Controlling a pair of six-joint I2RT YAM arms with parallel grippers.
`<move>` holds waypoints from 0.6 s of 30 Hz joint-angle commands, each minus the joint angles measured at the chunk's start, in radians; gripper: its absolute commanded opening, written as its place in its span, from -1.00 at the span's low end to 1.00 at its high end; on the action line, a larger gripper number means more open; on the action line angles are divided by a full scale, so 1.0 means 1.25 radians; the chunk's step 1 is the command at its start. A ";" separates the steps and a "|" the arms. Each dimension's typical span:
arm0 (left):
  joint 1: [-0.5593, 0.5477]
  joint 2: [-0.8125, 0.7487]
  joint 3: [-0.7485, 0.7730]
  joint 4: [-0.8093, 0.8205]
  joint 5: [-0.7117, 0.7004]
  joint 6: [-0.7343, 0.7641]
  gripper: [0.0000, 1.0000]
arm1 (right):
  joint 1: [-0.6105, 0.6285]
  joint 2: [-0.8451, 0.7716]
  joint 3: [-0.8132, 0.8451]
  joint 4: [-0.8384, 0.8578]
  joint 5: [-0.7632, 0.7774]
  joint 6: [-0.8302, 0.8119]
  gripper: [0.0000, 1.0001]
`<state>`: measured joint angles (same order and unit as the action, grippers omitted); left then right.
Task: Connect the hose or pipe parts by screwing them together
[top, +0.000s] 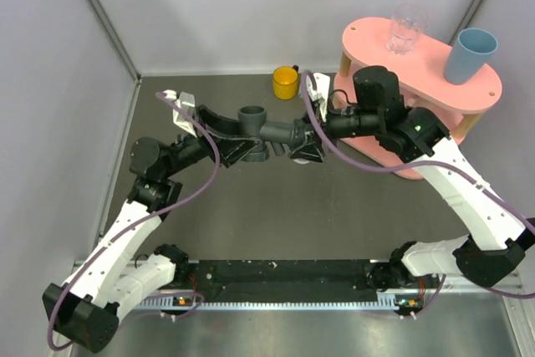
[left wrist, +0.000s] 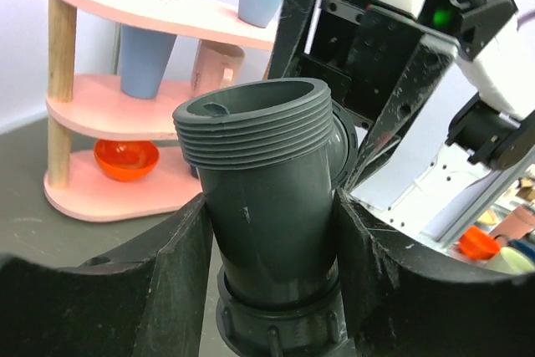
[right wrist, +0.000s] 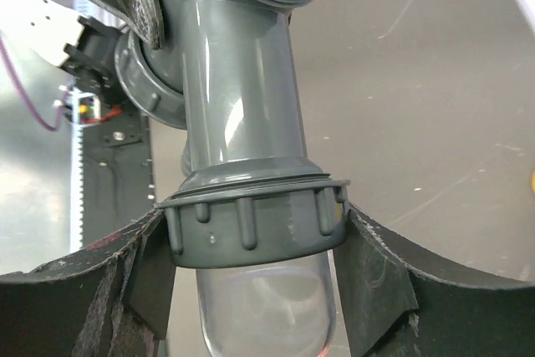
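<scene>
My left gripper (left wrist: pixel 272 232) is clamped on the dark grey T-shaped pipe fitting (left wrist: pixel 267 165), one finger pressed against each side of its barrel just below the threaded mouth. That open, threaded end stands up out of the grip, tilted a little.

My right gripper (right wrist: pixel 255 248) faces it from the other side and pinches the ribbed grey collar (right wrist: pixel 251 223) of the short clear tube piece (right wrist: pixel 267 315). Both fingers touch the collar, and the clear end points back toward my wrist. The collar sits on the end of the fitting's smooth side arm, touching it. I cannot tell how far it is screwed on.

From above, the two parts form one line between my grippers, over the back half of the dark tabletop (top: pixel 276 215), with the fitting on the left and the clear piece on the right.

A yellow cup (top: pixel 285 83) stands on the tabletop just behind them. To the right rear is a pink shelf rack (top: pixel 435 81), with a clear drinking glass (top: pixel 408 27) and a blue cup (top: pixel 470 54) on its top shelf. An orange bowl (left wrist: pixel 125 159) lies on its bottom shelf.
</scene>
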<state>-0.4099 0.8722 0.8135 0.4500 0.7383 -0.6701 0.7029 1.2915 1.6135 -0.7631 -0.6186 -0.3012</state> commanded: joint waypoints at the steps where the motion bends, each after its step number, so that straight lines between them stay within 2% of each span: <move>1: -0.005 -0.014 -0.042 0.180 0.122 0.194 -1.00 | -0.012 -0.024 0.017 0.104 -0.190 0.215 -1.00; 4: -0.005 -0.007 -0.036 0.179 0.157 0.213 -1.00 | -0.014 -0.022 0.013 0.102 -0.207 0.235 -1.00; 8: -0.006 -0.017 -0.040 0.162 0.124 0.231 -1.00 | -0.017 -0.018 0.009 0.096 -0.191 0.273 -0.96; 9: -0.005 -0.017 -0.037 0.152 0.076 0.203 -1.00 | -0.016 -0.021 0.008 0.094 -0.180 0.275 -0.63; 11: -0.003 -0.017 -0.029 0.131 0.057 0.174 -1.00 | -0.016 -0.029 0.000 0.091 -0.150 0.268 -0.44; 12: -0.003 -0.011 -0.026 0.127 0.028 0.124 -1.00 | -0.016 -0.041 -0.005 0.091 -0.130 0.262 -0.16; 14: -0.003 -0.009 -0.027 0.138 0.012 0.064 -1.00 | -0.017 -0.057 -0.021 0.090 -0.072 0.245 0.05; 15: -0.003 -0.012 -0.030 0.144 0.006 0.000 -1.00 | -0.019 -0.071 -0.027 0.091 -0.060 0.213 0.30; 17: -0.003 -0.025 -0.038 0.153 -0.021 -0.055 -1.00 | -0.021 -0.083 -0.043 0.093 -0.034 0.187 0.46; 18: -0.003 -0.030 -0.042 0.155 -0.030 -0.108 -1.00 | -0.024 -0.093 -0.050 0.093 -0.027 0.181 0.63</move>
<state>-0.4107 0.8574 0.7757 0.5766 0.7788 -0.6537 0.6838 1.2457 1.5620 -0.7334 -0.7200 -0.1028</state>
